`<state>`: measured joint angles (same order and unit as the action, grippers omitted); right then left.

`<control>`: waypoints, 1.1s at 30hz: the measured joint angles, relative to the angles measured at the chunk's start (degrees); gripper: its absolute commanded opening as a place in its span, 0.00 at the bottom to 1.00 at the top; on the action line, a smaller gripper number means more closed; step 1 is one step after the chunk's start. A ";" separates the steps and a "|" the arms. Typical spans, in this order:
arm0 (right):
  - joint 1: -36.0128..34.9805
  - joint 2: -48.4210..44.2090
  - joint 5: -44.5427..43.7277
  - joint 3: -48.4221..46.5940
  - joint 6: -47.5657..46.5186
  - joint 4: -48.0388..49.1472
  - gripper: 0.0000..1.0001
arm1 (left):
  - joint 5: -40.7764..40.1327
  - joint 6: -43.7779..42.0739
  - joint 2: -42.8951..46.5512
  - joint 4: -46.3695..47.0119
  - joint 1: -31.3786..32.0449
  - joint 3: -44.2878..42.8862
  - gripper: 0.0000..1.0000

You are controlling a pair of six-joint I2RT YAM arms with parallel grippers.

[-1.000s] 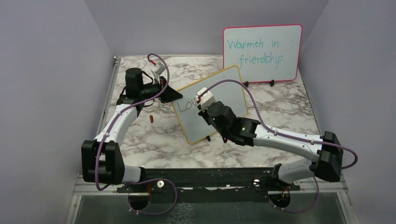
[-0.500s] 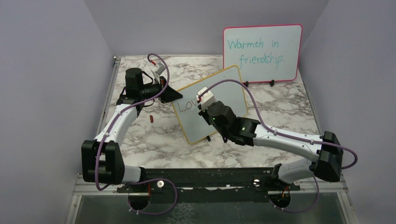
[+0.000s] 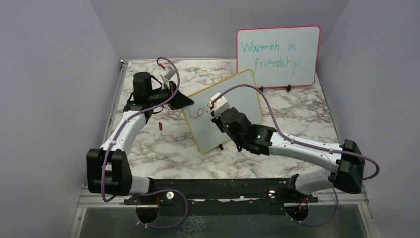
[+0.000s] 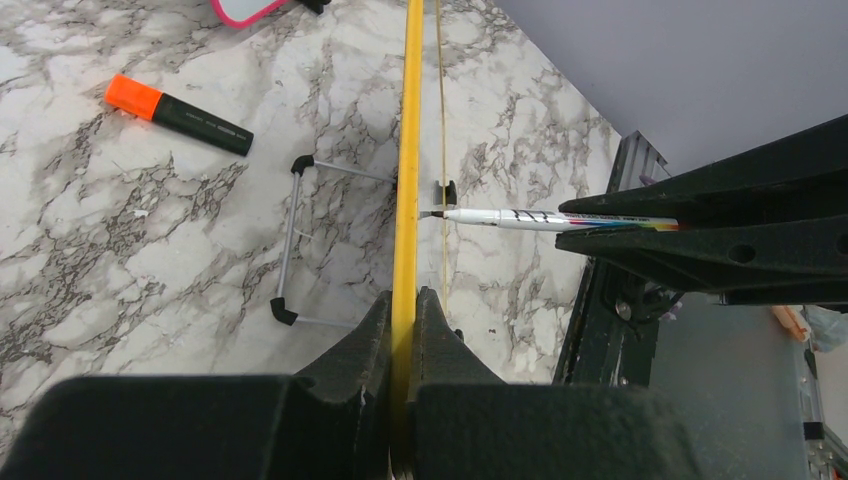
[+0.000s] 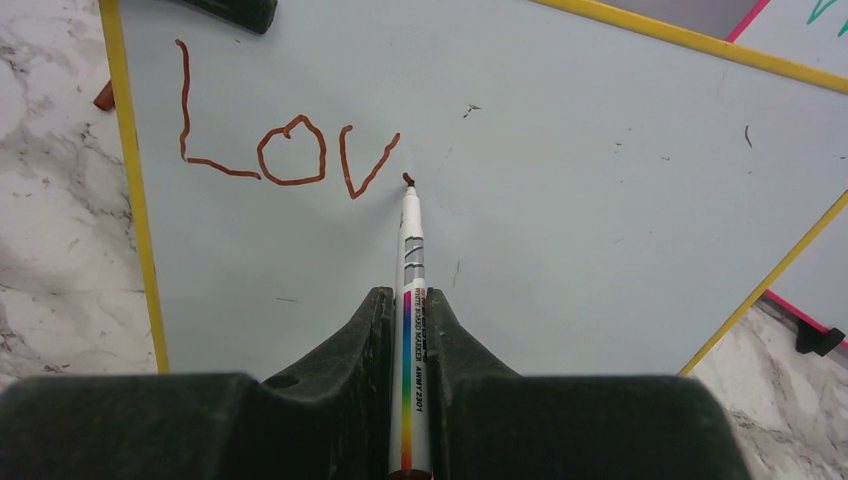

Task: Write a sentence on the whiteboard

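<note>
A: Walls?
B: Plain pale lavender, matte. Back wall [image 3: 208, 29], left wall [image 3: 44, 74], right wall [image 3: 381, 74], closing in on three sides and meeting in straight corners.
A: And underneath?
B: Table [image 3: 307, 111] topped in a white marble pattern with grey veins, edged on the left by a metal strip [image 3: 114, 99]. Black rail [image 3: 223, 184] across the near edge. Below that, a dark glossy panel [image 3: 233, 223].
A: Light?
B: Soft and even. Only faint shadows on the marble, and a dull sheen on the dark panel.
</note>
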<state>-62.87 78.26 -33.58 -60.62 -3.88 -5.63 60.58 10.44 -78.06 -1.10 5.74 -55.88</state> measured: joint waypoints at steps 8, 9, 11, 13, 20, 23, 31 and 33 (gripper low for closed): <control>0.50 -0.26 -0.13 0.09 0.00 -0.02 0.01 | -0.02 0.02 -0.04 0.00 0.00 -0.02 0.00; 0.63 -0.31 -0.15 0.17 0.00 0.00 0.01 | -0.02 0.00 -0.07 -0.02 0.00 -0.04 0.00; 0.83 -0.44 -0.22 0.31 -0.02 0.00 0.01 | -0.02 0.00 -0.07 -0.02 -0.02 -0.04 0.00; 0.96 -0.55 -0.26 0.37 -0.02 0.00 0.01 | -0.02 0.00 -0.07 -0.04 0.00 -0.07 0.00; 1.11 -0.59 -0.39 0.39 -0.15 0.04 0.01 | -0.02 -0.02 -0.15 -0.24 -0.02 -0.22 0.00; 1.11 -0.59 -0.39 0.39 -0.26 0.15 0.01 | -0.02 -0.02 -0.22 -0.31 -0.02 -0.33 0.00; 1.33 -0.59 -0.90 0.39 -0.74 0.87 0.01 | 0.00 -0.04 -0.26 -0.35 -0.02 -0.37 0.00; 1.44 -0.59 -1.14 0.39 -0.92 1.27 0.01 | 0.00 -0.04 -0.26 -0.37 -0.02 -0.37 0.00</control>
<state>-61.43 77.67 -34.72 -60.23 -4.80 -4.36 60.58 10.39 -78.32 -1.48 5.72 -56.25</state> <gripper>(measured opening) 0.174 0.046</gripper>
